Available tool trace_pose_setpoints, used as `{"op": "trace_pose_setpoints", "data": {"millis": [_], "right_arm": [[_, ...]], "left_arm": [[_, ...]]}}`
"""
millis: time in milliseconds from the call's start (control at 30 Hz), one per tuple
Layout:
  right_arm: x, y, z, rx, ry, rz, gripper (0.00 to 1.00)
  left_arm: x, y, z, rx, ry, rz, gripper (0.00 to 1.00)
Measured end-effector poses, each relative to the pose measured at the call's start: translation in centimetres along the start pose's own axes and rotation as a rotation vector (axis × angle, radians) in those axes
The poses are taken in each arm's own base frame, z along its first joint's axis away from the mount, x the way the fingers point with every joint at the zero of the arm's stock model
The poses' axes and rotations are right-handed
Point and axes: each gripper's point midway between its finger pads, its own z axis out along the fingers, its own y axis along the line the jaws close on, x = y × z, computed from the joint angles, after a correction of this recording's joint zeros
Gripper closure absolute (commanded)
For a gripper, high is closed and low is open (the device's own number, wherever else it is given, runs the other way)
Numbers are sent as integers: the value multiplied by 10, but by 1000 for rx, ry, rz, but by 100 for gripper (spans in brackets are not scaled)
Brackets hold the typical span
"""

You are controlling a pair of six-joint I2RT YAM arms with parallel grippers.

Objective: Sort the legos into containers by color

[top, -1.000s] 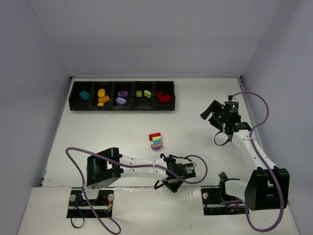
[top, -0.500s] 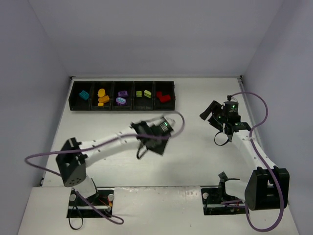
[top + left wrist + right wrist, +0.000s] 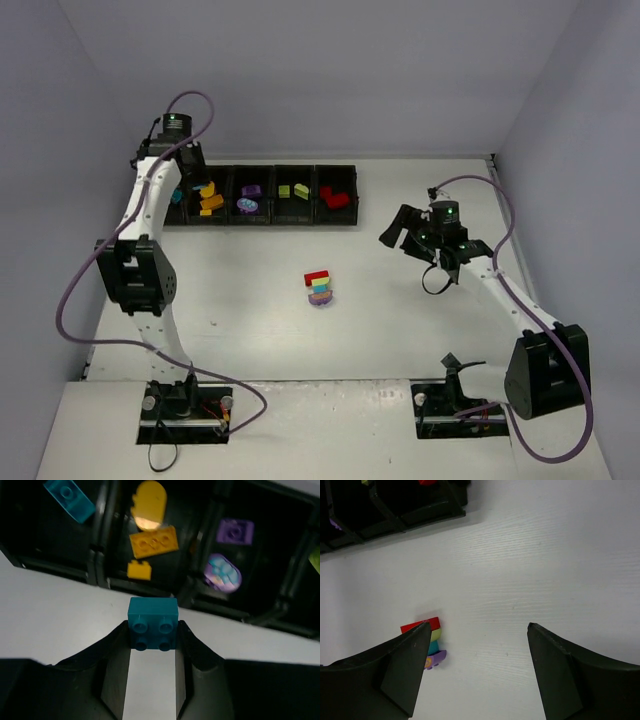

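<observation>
Five bins (image 3: 250,221) stand joined in one row. Inside them lie one teal brick (image 3: 67,500), three orange bricks (image 3: 153,541), two purple bricks (image 3: 235,531) and two lime green bricks (image 3: 301,190). The red bricks (image 3: 335,198) cannot be counted. A second teal brick (image 3: 153,622) is gripped outside the bins. One stack (image 3: 320,288) shows four layers.
</observation>
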Motion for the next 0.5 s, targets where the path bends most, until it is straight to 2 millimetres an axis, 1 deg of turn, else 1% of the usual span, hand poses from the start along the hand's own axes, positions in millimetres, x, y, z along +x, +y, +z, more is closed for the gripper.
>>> {"op": "trace_pose_setpoints", "data": {"millis": [67, 167, 233, 300, 333, 400, 500], "right_arm": [[4, 9, 2, -23, 20, -19, 26], [8, 17, 5, -51, 44, -47, 26], [9, 21, 6, -63, 54, -61, 26], [9, 23, 7, -73, 58, -73, 26], [10, 23, 7, -76, 60, -77, 26], [11, 23, 8, -81, 68, -81, 26], [14, 23, 10, -86, 81, -84, 26]], "left_arm": [[-18, 26, 26, -34, 0, -56, 100], [-38, 62, 65, -76, 4, -122, 100], [-41, 84, 87, -104, 16, -156, 100], [-37, 105, 104, -130, 38, -185, 98], [-35, 113, 110, -140, 46, -197, 91], [-34, 127, 120, -157, 55, -216, 84], [-36, 137, 131, -166, 55, -220, 67]]}}
